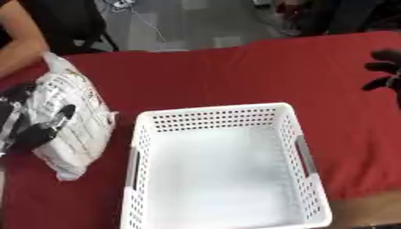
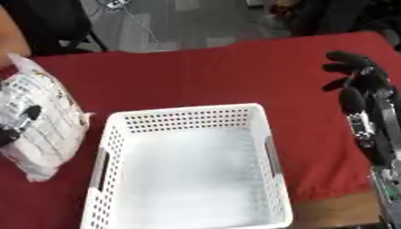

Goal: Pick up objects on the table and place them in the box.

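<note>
- The counter (image 1: 258, 71) has a red cloth on it, and it carries everything here.
- The white box (image 1: 291, 129) with holes in its sides sits in the middle, close to the near edge. It has nothing in it.
- The white bag (image 1: 74, 118) lies on the cloth just left of the box, very near the box's left wall but not in it. Its long side runs from far to near, next to that wall.
- The left hand (image 1: 39, 125) is on the bag, left of the box. Its dark fingers lie across the top of the bag but are still open, so I think it does not have hold of the bag yet.
- The right hand (image 2: 356, 74) is far off to the right of the box. Its fingers are spread out and it holds nothing.
- The left hand is the one by the bag, so it looks like its job. The box is just to the right of the bag, so I think the bag must go up over the left wall and then down inside.
</note>
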{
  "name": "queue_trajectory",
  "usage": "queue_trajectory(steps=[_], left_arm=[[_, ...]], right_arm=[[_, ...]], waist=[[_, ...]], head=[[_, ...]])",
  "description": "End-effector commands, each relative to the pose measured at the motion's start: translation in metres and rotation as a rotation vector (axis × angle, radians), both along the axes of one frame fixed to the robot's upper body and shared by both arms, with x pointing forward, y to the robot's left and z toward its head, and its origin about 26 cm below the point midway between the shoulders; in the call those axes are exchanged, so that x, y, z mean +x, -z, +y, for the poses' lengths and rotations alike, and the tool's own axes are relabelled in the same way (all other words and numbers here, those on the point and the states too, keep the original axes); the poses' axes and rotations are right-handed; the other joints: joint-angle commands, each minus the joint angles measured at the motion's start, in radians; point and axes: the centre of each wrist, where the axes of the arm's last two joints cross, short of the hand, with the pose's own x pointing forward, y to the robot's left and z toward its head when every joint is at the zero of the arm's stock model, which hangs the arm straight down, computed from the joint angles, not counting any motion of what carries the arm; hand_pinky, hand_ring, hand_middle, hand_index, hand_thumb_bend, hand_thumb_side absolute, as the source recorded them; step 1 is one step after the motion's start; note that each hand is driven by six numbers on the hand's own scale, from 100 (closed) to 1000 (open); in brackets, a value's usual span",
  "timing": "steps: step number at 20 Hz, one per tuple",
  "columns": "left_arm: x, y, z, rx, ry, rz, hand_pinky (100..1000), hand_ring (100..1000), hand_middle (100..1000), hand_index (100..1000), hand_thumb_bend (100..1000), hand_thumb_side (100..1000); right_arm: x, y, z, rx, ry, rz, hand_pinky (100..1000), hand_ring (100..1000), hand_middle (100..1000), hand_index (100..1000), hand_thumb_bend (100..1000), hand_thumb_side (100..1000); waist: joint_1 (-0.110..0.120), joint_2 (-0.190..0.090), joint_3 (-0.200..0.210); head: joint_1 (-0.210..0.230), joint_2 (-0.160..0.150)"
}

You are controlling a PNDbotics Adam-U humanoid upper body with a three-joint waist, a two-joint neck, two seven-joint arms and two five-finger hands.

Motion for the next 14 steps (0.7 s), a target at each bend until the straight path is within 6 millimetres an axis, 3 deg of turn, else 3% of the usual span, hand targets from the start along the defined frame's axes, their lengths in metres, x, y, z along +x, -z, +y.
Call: queue_trajectory(steps=[1, 4, 5, 6, 8, 9, 10, 11, 12, 13, 14], left_arm=[[-0.001, -0.011, 0.002, 0.087, 0.017, 0.077, 778, 849, 891, 957, 1000, 816], [-0.003, -0.02, -0.001, 0.129, 0.034, 0.14, 753, 782, 813, 908, 1000, 735], [-0.004, -0.024, -0.002, 0.136, 0.037, 0.151, 757, 797, 828, 917, 1000, 738], [-0.005, -0.027, -0.004, 0.142, 0.039, 0.155, 730, 721, 754, 867, 916, 727], [-0.006, -0.033, -0.006, 0.152, 0.043, 0.158, 710, 651, 682, 813, 629, 666], [-0.006, -0.035, -0.008, 0.153, 0.045, 0.158, 697, 600, 624, 764, 372, 583], [-0.007, -0.036, -0.009, 0.152, 0.047, 0.154, 685, 568, 588, 720, 220, 528], [-0.007, -0.038, -0.01, 0.15, 0.048, 0.146, 694, 591, 614, 752, 322, 567], [-0.008, -0.039, -0.011, 0.147, 0.048, 0.136, 624, 447, 456, 541, 100, 433], [-0.008, -0.041, -0.012, 0.141, 0.048, 0.119, 610, 427, 429, 511, 100, 392], [-0.008, -0.042, -0.013, 0.134, 0.048, 0.101, 544, 343, 327, 385, 100, 299]], right_arm=[[-0.001, -0.007, -0.001, -0.013, -0.005, -0.021, 581, 777, 803, 893, 401, 928], [-0.001, -0.007, -0.001, -0.014, -0.006, -0.02, 581, 777, 803, 893, 401, 928], [-0.001, -0.007, -0.001, -0.014, -0.006, -0.02, 581, 777, 803, 893, 401, 928], [-0.001, -0.007, -0.001, -0.014, -0.006, -0.02, 581, 777, 803, 893, 401, 927], [-0.001, -0.007, -0.001, -0.015, -0.007, -0.02, 581, 777, 803, 893, 401, 928], [-0.001, -0.007, 0.0, -0.015, -0.007, -0.02, 581, 777, 803, 893, 400, 928], [-0.001, -0.007, 0.0, -0.015, -0.007, -0.02, 581, 777, 803, 893, 400, 927], [-0.001, -0.007, -0.001, -0.015, -0.007, -0.02, 581, 777, 803, 893, 400, 928], [-0.001, -0.007, -0.001, -0.015, -0.007, -0.02, 581, 777, 803, 893, 400, 927], [-0.001, -0.007, -0.001, -0.015, -0.007, -0.02, 581, 777, 803, 893, 400, 927], [-0.001, -0.007, -0.001, -0.015, -0.007, -0.02, 581, 777, 803, 893, 399, 927]], waist=[[-0.001, -0.011, -0.003], [-0.001, -0.011, -0.003], [-0.001, -0.011, -0.003], [-0.001, -0.011, -0.003], [-0.001, -0.011, -0.003], [-0.001, -0.011, -0.004], [-0.001, -0.011, -0.004], [-0.001, -0.011, -0.004], [-0.001, -0.011, -0.004], [-0.001, -0.011, -0.004], [-0.001, -0.011, -0.004]], head=[[-0.009, -0.014], [-0.008, -0.013], [-0.008, -0.013], [-0.007, -0.013], [-0.007, -0.014], [-0.008, -0.014], [-0.008, -0.014], [-0.008, -0.014], [-0.008, -0.014], [-0.008, -0.014], [-0.008, -0.014]])
